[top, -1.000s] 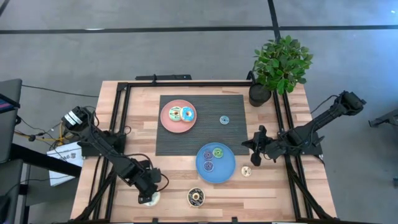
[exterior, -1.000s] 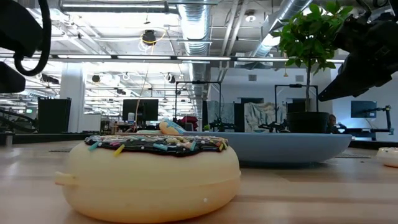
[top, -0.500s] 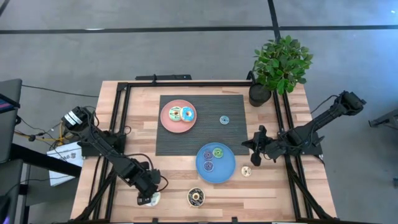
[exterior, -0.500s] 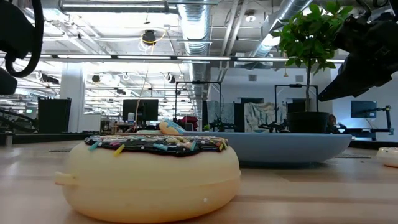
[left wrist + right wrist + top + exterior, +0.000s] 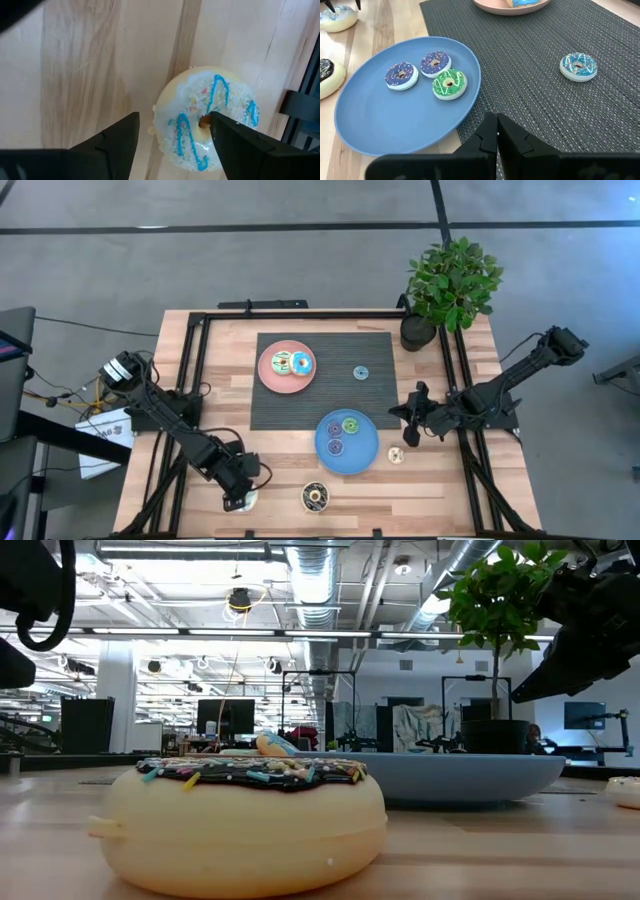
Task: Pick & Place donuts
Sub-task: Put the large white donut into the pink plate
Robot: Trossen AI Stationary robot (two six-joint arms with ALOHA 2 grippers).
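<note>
A white donut with blue zigzag icing (image 5: 210,120) (image 5: 245,501) lies on the bare wood near the table's near edge. My left gripper (image 5: 173,118) (image 5: 238,497) is open above it, with one finger beside its rim and the other over its hole. A dark brown donut (image 5: 315,497) (image 5: 245,820) lies to its right. The blue plate (image 5: 365,455) (image 5: 380,125) holds a green donut (image 5: 449,83) and two purple ones (image 5: 400,75). The pink plate (image 5: 268,375) holds two donuts. A small blue donut (image 5: 578,66) lies on the mat. My right gripper (image 5: 493,131) (image 5: 410,426) is shut, right of the blue plate. My left gripper comes at the white donut from above, pointing down, with its fingers spread across the donut's top. I cannot tell whether a fingertip (image 5: 215,120) touches the icing; the donut lies flat on the table.
A small cream donut (image 5: 397,455) lies on the wood right of the blue plate, nearer the table's near edge than my right gripper. A potted plant (image 5: 450,285) stands at the far right corner. A dark ribbed mat (image 5: 380,345) covers the table's middle. Black frame rails (image 5: 195,370) run along both sides.
</note>
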